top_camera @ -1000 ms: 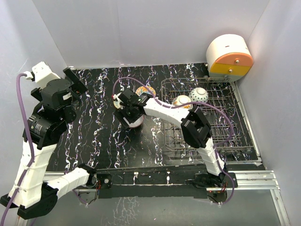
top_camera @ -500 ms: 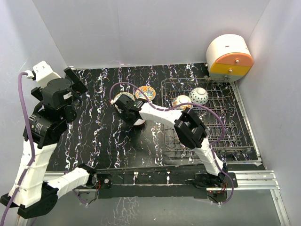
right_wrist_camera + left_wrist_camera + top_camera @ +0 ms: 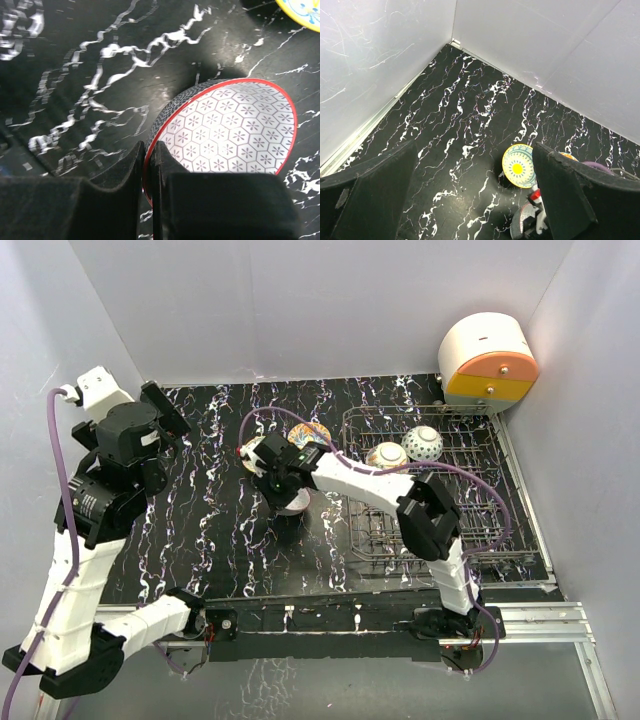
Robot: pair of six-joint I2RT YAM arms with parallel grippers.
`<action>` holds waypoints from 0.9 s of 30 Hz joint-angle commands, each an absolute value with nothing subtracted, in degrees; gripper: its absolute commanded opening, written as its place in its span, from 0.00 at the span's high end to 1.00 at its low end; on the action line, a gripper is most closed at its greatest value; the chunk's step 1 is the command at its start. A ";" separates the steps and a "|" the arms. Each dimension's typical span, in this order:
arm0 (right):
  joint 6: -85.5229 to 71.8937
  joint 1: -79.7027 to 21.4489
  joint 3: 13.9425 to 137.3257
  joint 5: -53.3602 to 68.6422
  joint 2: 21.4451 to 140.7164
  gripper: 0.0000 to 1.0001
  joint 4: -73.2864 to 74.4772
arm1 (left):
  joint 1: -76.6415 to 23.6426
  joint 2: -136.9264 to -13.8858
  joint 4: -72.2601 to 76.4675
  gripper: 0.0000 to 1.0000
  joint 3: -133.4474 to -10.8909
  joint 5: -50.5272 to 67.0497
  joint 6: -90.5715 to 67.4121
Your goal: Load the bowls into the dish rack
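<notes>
A red-rimmed bowl [image 3: 235, 135] with a white hexagon-flower inside is held just above the black marbled table. My right gripper [image 3: 148, 150] is shut on its near rim, one finger inside and one outside. From above, that gripper [image 3: 283, 480] covers most of this bowl [image 3: 295, 503]. A yellow bowl [image 3: 518, 165] and an orange floral bowl [image 3: 312, 432] lie just behind it. Two bowls [image 3: 386, 455] [image 3: 423, 443] stand in the dish rack [image 3: 470, 530] at the right. My left gripper [image 3: 475, 146] hangs open and empty, high over the table's left side.
A round white-and-orange appliance [image 3: 488, 360] stands in the far right corner behind the rack. Pale walls close in the table at the back and on both sides. A purple cable [image 3: 270, 418] loops from the right arm over the bowls.
My right gripper has closed onto the red-rimmed bowl's rim. The right arm's elbow has shifted a little. The left arm has barely moved.
</notes>
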State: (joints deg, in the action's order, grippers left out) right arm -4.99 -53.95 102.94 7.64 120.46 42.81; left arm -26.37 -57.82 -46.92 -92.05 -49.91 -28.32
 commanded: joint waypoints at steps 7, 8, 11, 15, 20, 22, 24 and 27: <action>-20.53 -33.82 96.40 27.28 97.66 0.92 32.73 | -26.46 -58.69 -45.60 0.04 -92.77 -46.83 -24.97; -21.92 -30.73 94.33 29.12 95.96 0.92 31.16 | -26.46 -58.83 -45.50 0.03 -92.59 -45.91 -25.07; -23.75 -22.17 89.50 32.11 92.32 0.92 28.14 | -26.46 -59.02 -44.58 0.03 -91.78 -43.37 -25.18; -29.41 -9.75 81.46 38.34 88.31 0.92 20.79 | -26.46 -59.77 -44.41 0.03 -91.36 -41.13 -24.84; -36.84 4.48 71.27 45.25 84.80 0.92 9.98 | -26.46 -61.27 -45.00 0.03 -91.92 -39.63 -23.87; -38.76 8.46 68.44 47.40 84.09 0.92 6.84 | -26.46 -61.77 -44.92 0.03 -92.08 -39.38 -23.50; -39.43 11.52 66.62 48.67 83.91 0.92 4.21 | -26.46 -62.16 -44.63 0.03 -92.24 -39.17 -23.30; -42.68 15.45 63.73 52.23 84.58 0.92 -0.92 | -26.46 -63.09 -44.37 0.03 -93.01 -38.42 -22.67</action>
State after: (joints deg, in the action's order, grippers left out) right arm -37.08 12.27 64.95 43.44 88.42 13.69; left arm -26.37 -62.57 -45.39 -91.70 -39.62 -24.40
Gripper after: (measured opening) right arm 0.109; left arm 0.969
